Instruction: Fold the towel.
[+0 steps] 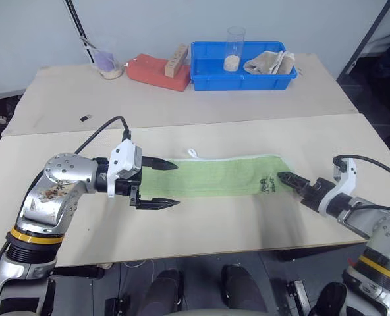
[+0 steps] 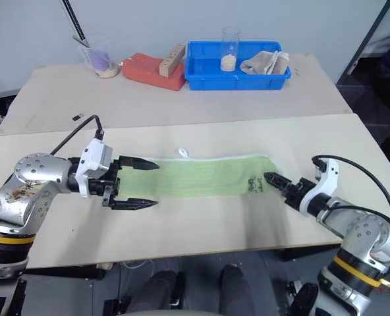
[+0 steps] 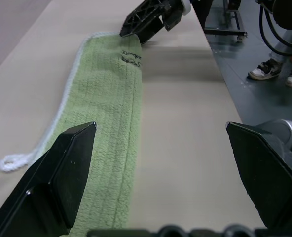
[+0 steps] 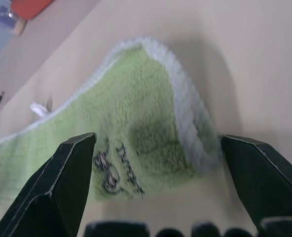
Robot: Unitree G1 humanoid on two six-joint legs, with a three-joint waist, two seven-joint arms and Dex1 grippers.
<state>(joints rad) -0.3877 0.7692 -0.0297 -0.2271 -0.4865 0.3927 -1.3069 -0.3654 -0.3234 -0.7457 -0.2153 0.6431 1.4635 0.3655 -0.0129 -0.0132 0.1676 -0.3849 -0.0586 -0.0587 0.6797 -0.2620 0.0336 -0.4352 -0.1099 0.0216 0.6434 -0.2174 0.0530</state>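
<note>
The towel (image 1: 215, 176), a thin light green cloth with white stitched edging, is lying flat on the bench (image 1: 201, 224) as a long narrow strip, its small white loop (image 1: 194, 153) sticking out along the far edge and its dark embroidered logo (image 1: 268, 182) sitting near the right end.

The towel (image 4: 136, 148) bears a small dark embroidered logo (image 4: 117, 167) near one end, its cursive letters too blurred to read; no other lettering is legible
</note>
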